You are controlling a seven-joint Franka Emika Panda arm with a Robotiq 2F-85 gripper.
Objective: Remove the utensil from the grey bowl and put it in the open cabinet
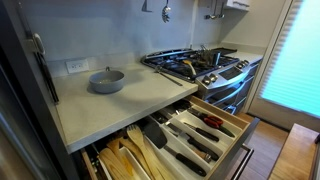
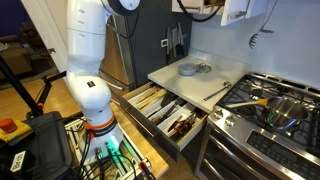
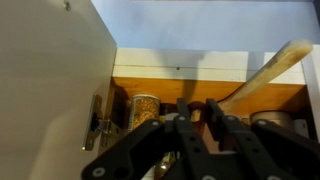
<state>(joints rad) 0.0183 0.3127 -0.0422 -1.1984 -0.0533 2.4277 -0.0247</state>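
Observation:
In the wrist view my gripper (image 3: 197,118) is shut on a wooden utensil (image 3: 268,68) whose pale handle runs up and to the right. It is held at the mouth of the open cabinet (image 3: 180,92), whose white door (image 3: 55,80) stands open on the left. The grey bowl (image 1: 107,81) sits on the counter, and no utensil shows in it in either exterior view (image 2: 189,69). My gripper is high up by the wall cabinet (image 2: 236,10) and is mostly cut off by the top edge in the second exterior view.
A jar (image 3: 145,108) and other containers stand on the cabinet shelf. Below the counter (image 1: 110,105), a drawer of utensils (image 1: 195,130) (image 2: 170,115) is pulled out. A gas stove with a pot stands beside the counter. The robot base (image 2: 90,100) stands by the drawer.

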